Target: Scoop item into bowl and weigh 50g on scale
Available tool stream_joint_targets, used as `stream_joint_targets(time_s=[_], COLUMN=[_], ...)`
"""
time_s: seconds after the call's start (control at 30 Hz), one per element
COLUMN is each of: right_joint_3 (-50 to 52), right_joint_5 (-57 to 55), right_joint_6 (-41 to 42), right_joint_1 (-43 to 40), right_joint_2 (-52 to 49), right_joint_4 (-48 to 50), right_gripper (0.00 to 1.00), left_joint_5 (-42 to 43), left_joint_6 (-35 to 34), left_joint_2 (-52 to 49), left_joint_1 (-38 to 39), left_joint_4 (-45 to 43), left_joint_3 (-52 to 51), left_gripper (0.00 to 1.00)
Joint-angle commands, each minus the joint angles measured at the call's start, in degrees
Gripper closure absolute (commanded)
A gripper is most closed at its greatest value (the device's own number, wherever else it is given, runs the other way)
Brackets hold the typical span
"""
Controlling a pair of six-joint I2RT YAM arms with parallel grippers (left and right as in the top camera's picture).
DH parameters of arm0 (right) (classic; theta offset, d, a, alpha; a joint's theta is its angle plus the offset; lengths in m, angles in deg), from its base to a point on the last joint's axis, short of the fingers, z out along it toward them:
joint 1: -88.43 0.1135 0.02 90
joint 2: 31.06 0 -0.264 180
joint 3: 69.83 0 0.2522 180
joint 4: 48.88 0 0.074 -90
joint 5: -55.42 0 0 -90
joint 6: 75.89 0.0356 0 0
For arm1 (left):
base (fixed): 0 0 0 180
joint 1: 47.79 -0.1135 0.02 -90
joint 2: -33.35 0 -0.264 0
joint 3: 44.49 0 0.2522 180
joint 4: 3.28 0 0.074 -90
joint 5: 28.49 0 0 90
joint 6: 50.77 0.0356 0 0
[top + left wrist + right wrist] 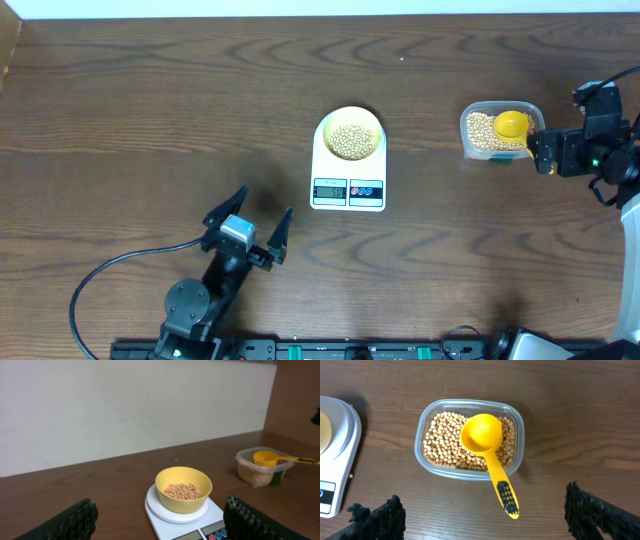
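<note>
The pale yellow bowl [184, 503] stands upright in the middle of the round platform of the white scale [347, 204]. It holds a shallow layer of tan beans [351, 140] that covers its bottom and lies well below the rim. The scale sits near the centre of the dark wooden table [150, 100], with its grey display [330, 191] and two buttons on the 6 o'clock side of the platform; the digits are too small to read. At about 2 o'clock from the scale, well apart from it, is a clear plastic tub [419, 440] filled with more of the same beans. A bright yellow scoop [481, 434] rests in the tub with its cup on the beans, mouth up and apparently empty, and its handle juts over the rim toward 5 o'clock in the right wrist view. The right gripper [484, 496] hovers just beyond that handle, fingers spread wide and gripping nothing. The left gripper [267, 203] is at about 7 o'clock from the scale, near it, fingers likewise apart and empty.
</note>
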Motion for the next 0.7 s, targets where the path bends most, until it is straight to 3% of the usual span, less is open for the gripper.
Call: stream_joint_targets(time_s=[0.0, 0.2, 0.47, 0.67], right_joint_3=[-0.1, -0.1, -0.1, -0.1], right_joint_5=[0.7, 0.7, 0.8, 0.7], right_joint_6=[-0.7, -0.7, -0.7, -0.7], right_joint_1=[0.3, 0.3, 0.3, 0.3], right_joint_2=[0.2, 0.2, 0.2, 0.2], right_joint_4=[-0.2, -0.2, -0.2, -0.2], right_gripper=[0.01, 0.01, 0.01, 0.01], left_joint_5=[-0.7, -0.7, -1.9, -3.9], left_joint_6=[-0.4, -3.3, -3.4, -5.8], left_joint_2=[3.9, 10.3, 10.2, 10.2], left_joint_1=[-1.9, -4.8, -9.8, -15.4], left_joint_4=[-0.3, 1.8, 3.8, 12.1], left_joint_3=[-2.2, -3.9, -3.9, -3.9], left_gripper=[0.18, 0.18, 0.18, 0.18])
